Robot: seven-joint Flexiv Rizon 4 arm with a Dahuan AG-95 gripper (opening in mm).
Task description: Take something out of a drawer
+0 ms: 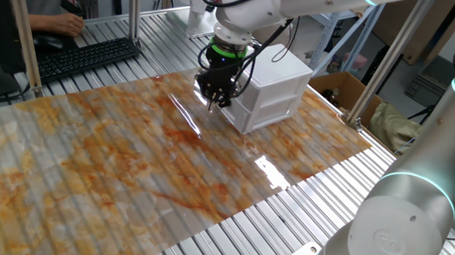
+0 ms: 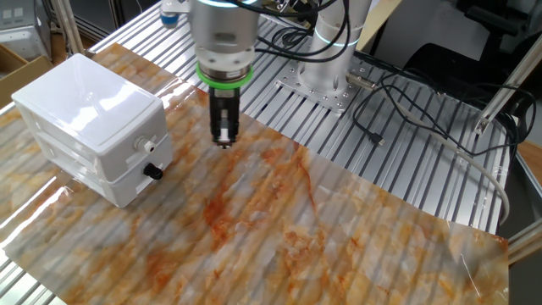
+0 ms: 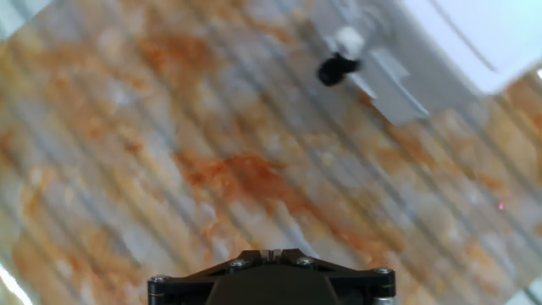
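Working left to right in the other fixed view: the white cabinet (image 2: pixel 93 123) sits at the left on the marbled tabletop (image 2: pixel 339 229), both drawers pushed in. The top drawer (image 2: pixel 127 135) carries a pale round knob (image 2: pixel 141 145); the lower drawer (image 2: pixel 131 182) has a black knob (image 2: pixel 153 172). To the right of the cabinet front, the pincer (image 2: pixel 223 135) hangs above the tabletop, pointing straight down, near the knobs but apart from them. Its tips look close together with nothing between them, so it is closed, pressed together. The hand view shows the black fingers of the pincer at the bottom edge; their tips meet in the middle. The wooden block is not visible in any view; presumably it lies inside the closed top drawer, contents hidden. Judgement on handling: a small plain wooden cube should be light, rigid and not fragile, with flat parallel faces giving good grip; take it across two opposite side faces from above once the drawer is open. The drawer itself looks like thin plastic, so it probably slides easily; pull at the pale knob, and watch that the light cabinet does not drag along.
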